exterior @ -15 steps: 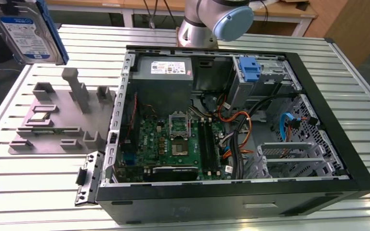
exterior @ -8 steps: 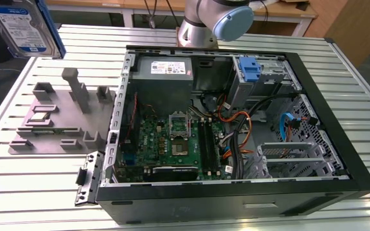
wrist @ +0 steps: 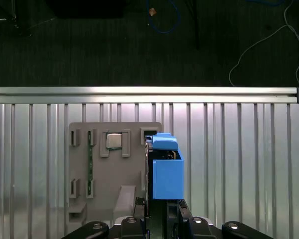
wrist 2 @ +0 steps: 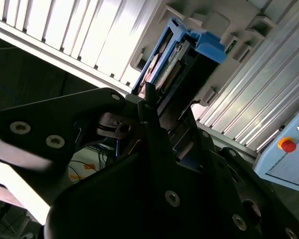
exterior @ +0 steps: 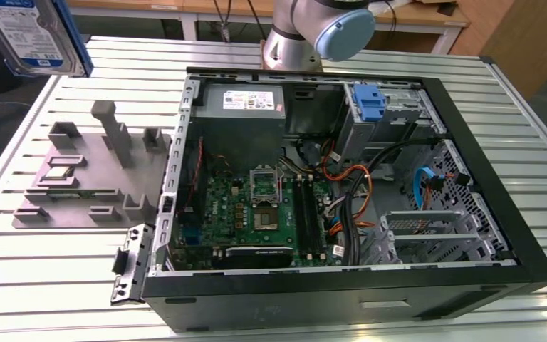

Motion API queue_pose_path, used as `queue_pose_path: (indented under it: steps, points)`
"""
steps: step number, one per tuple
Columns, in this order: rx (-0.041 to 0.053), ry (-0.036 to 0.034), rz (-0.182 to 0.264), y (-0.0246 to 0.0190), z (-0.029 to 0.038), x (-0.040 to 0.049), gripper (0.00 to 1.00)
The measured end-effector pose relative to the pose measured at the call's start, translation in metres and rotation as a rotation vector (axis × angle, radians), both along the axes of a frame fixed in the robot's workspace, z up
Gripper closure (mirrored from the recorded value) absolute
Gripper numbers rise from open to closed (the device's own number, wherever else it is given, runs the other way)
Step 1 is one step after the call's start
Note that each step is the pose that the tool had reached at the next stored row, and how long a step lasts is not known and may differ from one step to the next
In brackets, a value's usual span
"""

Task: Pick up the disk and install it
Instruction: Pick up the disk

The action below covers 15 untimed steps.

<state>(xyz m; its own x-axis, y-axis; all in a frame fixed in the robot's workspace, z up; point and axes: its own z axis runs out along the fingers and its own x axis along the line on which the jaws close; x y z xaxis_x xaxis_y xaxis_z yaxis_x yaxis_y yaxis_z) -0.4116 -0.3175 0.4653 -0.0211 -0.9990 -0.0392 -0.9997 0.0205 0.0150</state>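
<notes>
Where the disk [exterior: 28,34] is: lifted off the counter [exterior: 45,285] at the exterior view's upper left, held on edge and well apart from the computer case [exterior: 501,235].
Disk label: one white-and-blue label faces the exterior camera; its print is too small to make out.
Disk frame: one blue plastic carrier wraps the edges, seen end-on in both wrist views [wrist 2: 175,69] [wrist: 167,179].
End effector: closed on the disk in both wrist views [wrist 2: 162,107] [wrist: 162,208], with a dark finger on either side of it.
Arm: one, its grey joint with a pale blue cap [exterior: 342,32] stands behind the case.
Computer case: one, lying on its side with the panel off and a green motherboard [exterior: 254,210] showing.
Power supply [exterior: 245,107]: one grey box carrying one white sticker, its text not legible.
Blue latch piece [exterior: 370,103]: one, upright in the case's far corner.
Cables: orange leads [exterior: 359,185] and one blue cable [exterior: 418,187] inside the case.
Grey fixture [exterior: 112,160] [wrist: 104,174]: one, on the counter beside the case, directly below the held disk in the first wrist view.
Chip [wrist: 114,141]: one square silver part seated in the fixture.
Red button [wrist 2: 288,145]: one, on a pale box.
</notes>
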Motion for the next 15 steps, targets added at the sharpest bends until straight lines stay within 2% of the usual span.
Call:
queue_pose_path:
  steps: [10, 15]
  points:
    - [-0.0001, 0.0001, 0.000, 0.0000, 0.0254, 0.0000, 0.65]
    - [0.0000, -0.0001, 0.000, 0.0000, 0.0270, 0.0000, 0.65]
